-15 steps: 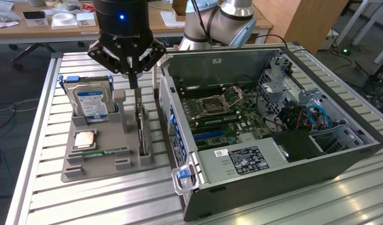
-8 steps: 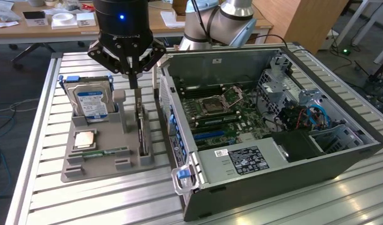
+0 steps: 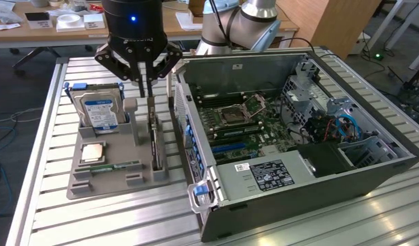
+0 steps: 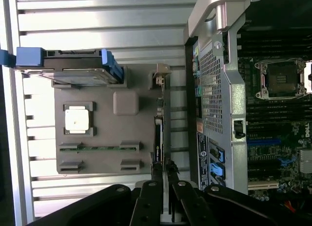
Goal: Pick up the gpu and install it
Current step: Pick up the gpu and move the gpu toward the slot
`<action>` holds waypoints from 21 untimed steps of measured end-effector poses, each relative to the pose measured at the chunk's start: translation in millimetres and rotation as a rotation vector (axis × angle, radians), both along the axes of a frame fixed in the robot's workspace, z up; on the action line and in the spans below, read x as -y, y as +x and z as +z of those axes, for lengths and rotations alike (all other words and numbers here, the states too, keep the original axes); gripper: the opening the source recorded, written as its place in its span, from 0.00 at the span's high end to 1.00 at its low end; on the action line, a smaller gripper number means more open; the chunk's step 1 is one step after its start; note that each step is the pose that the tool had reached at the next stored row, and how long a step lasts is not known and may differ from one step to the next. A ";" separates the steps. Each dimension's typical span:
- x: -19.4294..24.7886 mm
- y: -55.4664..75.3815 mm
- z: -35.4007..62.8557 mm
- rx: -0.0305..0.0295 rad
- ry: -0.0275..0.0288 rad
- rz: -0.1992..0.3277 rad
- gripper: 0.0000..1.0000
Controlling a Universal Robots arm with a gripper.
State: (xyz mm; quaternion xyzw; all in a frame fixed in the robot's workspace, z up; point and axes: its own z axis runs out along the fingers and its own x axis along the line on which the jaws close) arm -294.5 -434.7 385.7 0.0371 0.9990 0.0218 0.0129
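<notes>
The gpu point(image 3: 155, 143) is a thin dark card standing on edge in a slot along the side of the grey holder tray point(image 3: 106, 182) nearest the computer case. In the wrist view the gpu point(image 4: 158, 138) shows as a narrow dark strip with its pale bracket at the far end. My gripper point(image 3: 145, 95) hangs well above the card, its two thin fingers a narrow gap apart and holding nothing. In the wrist view the gripper point(image 4: 164, 170) straddles the line of the card's near end.
The tray point(image 4: 105, 128) also holds a silver hard drive point(image 3: 100, 110) in a blue frame, a CPU point(image 3: 93, 151) and a green memory stick point(image 3: 117, 166). The open computer case point(image 3: 298, 128) lies close beside the tray, its motherboard and blue slot point(image 3: 230, 147) exposed.
</notes>
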 end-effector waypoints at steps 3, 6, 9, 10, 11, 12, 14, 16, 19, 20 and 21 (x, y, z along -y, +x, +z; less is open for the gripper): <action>0.0 0.0 0.0 0.0000 0.0000 0.000 0.71; 0.0 0.0 0.0 0.0000 0.0000 0.000 0.59; 0.0 0.0 0.0 0.0000 0.0000 0.000 0.53; 0.0 -0.1 -0.6 0.0001 0.0002 0.000 0.53; 0.1 -0.3 -2.2 0.0004 0.0002 0.000 0.53; 0.1 -0.3 -3.9 0.0003 0.0001 0.000 0.53; 0.0 -0.4 -7.5 0.0004 0.0001 0.000 0.53; 0.0 -0.4 -11.2 0.0003 0.0001 0.000 0.53; 0.0 -0.4 -16.0 0.0004 0.0001 0.000 0.53; 0.0 -0.4 -16.2 0.0003 0.0000 0.000 0.53; 0.0 -0.4 -16.2 0.0002 -0.0001 0.000 0.53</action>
